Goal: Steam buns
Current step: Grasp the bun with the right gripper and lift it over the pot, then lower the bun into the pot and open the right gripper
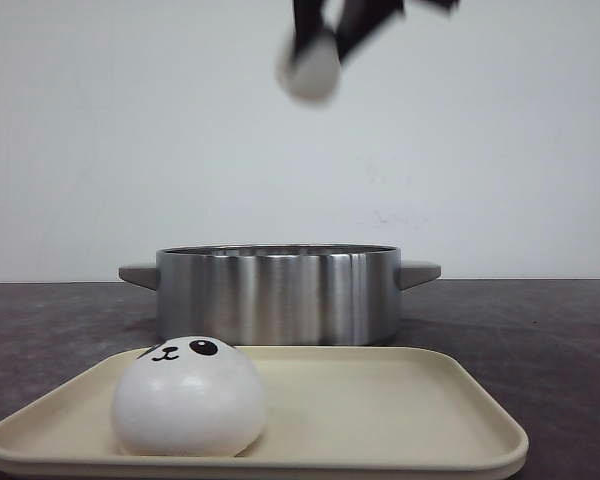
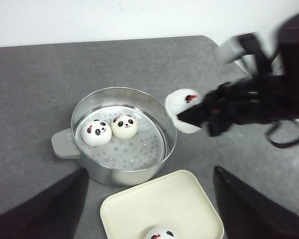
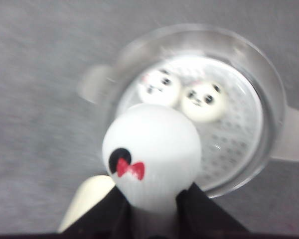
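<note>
Looking forward over the table, you saw the right gripper [image 1: 315, 60] only as a blurred dark shape cut off at the frame's top edge, with a smeared white bun [image 1: 310, 72] in its jaws, high above the steel steamer pot [image 1: 278, 293]. The pot's wall hid its inside from that camera. Your right wrist camera was also blurred, but it showed that gripper clamped on the held bun, whose black ear and red bow faced the lens, above the pot's rim. Your left wrist camera showed two panda buns [image 2: 109, 130] touching side by side on the perforated tray inside the pot. A fourth bun [image 1: 189, 396] sat on the left part of the cream tray [image 1: 420, 420], just in front of the pot. The left gripper's fingers [image 2: 45, 204] appeared only as dark, widely spread shapes at the frame's edge, holding nothing.
</note>
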Controlling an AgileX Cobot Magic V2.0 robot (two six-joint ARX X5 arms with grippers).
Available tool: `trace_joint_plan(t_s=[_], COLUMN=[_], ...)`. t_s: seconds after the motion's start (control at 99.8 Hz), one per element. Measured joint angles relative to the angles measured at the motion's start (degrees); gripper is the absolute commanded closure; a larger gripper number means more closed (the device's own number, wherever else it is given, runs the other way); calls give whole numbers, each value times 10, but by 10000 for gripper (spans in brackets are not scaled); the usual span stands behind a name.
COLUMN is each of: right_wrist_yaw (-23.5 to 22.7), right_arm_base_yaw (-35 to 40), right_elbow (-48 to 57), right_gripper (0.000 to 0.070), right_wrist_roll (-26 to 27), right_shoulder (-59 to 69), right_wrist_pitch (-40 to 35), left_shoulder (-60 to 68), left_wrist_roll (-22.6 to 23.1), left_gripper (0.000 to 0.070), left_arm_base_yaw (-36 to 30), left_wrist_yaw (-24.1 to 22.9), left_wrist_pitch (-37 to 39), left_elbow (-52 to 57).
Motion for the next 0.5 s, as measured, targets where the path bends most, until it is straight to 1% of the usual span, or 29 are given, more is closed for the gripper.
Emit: trace_joint_plan(t_s=[0.06,0.2,0.321,0.501], right_wrist_yaw=[-10,-16,-46,-45], right_arm_base_yaw=[-19,-44,-58,-64], right_elbow=[0,-1,-1,-2], right_gripper=[695,695,695,695], right_wrist_roll=[-7,-21,-26,-28], right_shoulder=[26,77,117,154], right_wrist_pitch=[0,10,22,23], left_shoulder=[0,0,0,0], left_wrist_roll=[0,0,0,0], left_gripper=[224,224,224,223], left_arm_base_yaw=[0,0,0,0], left_wrist_yaw=[0,0,0,0], left_wrist_pitch=[0,0,-1,-13], left_elbow=[0,0,0,0])
